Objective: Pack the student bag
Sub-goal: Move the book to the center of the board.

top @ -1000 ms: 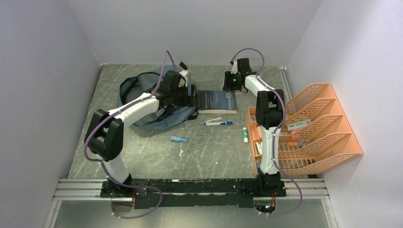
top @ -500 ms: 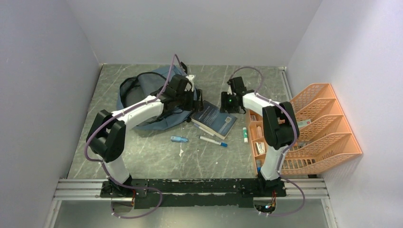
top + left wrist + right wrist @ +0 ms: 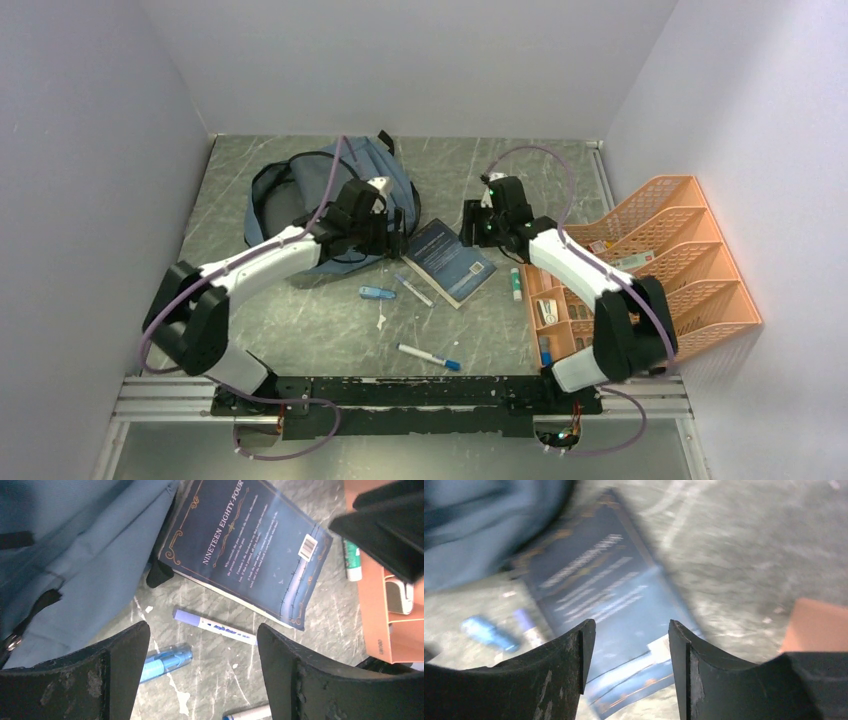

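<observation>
While both grippers hang empty over the table, note the layout.

- **Student bag (image 3: 85, 540):** slumped at the far left of the table, to the left of both grippers.
- **Left gripper (image 3: 200, 630):** fingers spread wide with nothing between them, just beside the bag's right edge. This is your nearer arm for the bag.
- **Right gripper (image 3: 631, 625):** fingers parted and holding nothing, above the far right part of the book (image 3: 448, 262). Its wrist view is blurred.
- **Book:** lies flat between the two grippers. Its long axis runs from the bag's edge at far left toward the orange tray rack (image 3: 690, 270) at near right, and one corner rests against the bag fabric.

Judgement: you would feed the book leftward along that axis. You can make out the bag's opening from here.
</observation>
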Action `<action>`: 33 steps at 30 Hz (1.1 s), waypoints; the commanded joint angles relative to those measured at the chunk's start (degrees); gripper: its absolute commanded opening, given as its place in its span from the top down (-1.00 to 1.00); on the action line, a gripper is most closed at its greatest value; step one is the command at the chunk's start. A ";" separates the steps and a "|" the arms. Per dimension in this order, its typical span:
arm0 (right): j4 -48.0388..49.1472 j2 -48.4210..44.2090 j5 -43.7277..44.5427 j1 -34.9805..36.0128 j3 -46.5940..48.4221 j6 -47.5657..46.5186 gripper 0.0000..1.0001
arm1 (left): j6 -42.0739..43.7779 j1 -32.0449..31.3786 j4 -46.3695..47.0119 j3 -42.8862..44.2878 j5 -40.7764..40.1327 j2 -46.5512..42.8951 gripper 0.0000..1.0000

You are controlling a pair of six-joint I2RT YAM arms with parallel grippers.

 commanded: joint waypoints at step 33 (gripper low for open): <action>3.67 2.80 -2.47 0.31 -0.43 -0.84 -0.64 | -10.91 -8.67 11.50 -3.46 -2.00 5.03 -0.64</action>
